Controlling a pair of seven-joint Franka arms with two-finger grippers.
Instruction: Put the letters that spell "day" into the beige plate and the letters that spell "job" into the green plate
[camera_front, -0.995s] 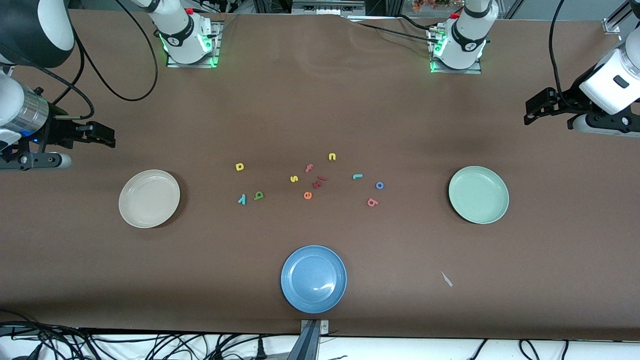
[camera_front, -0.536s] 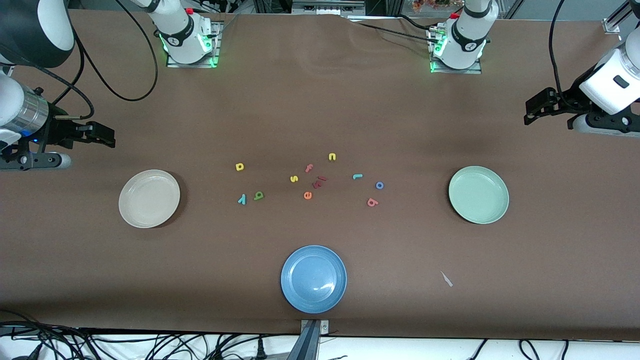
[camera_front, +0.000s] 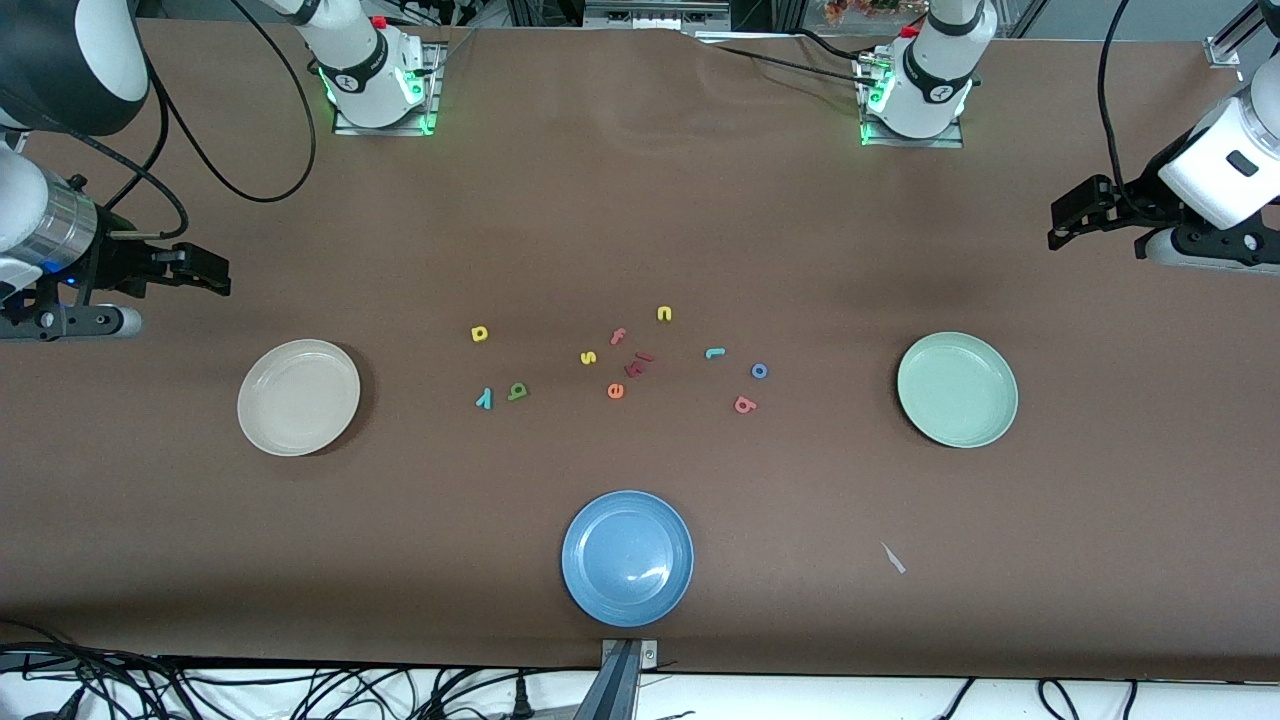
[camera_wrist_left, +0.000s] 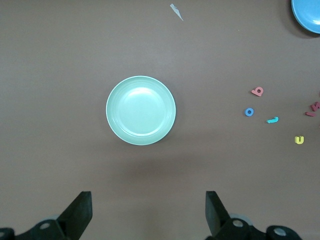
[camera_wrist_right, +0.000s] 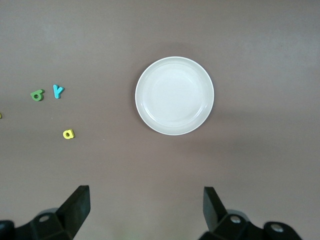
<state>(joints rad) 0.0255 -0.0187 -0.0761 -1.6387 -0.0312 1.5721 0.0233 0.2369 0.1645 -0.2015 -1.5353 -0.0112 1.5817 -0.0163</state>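
The beige plate (camera_front: 298, 397) is seen in the middle left of the front view, bare, on the brown worktop (camera_front: 640, 220). The green plate (camera_front: 957, 389) is seen in the middle right, bare as well. A blue plate (camera_front: 627, 557) is seen low in the middle.

The small letters are scattered on the worktop in the middle of the picture, between the beige and green plates. The yellow a (camera_front: 480, 334), the green d (camera_front: 517, 391) and the teal y (camera_front: 484, 399) are found toward the beige plate. The teal j (camera_front: 714, 353), the blue o (camera_front: 759, 371) and the red b (camera_front: 744, 405) are found toward the green plate. Other letters are seen between the two groups.

The right hand (camera_front: 200, 272) is held up at the left edge of the picture, spread wide, with nothing in it. The left hand (camera_front: 1068, 222) is held up at the right edge, spread wide too, with nothing in it. Both arms are waiting
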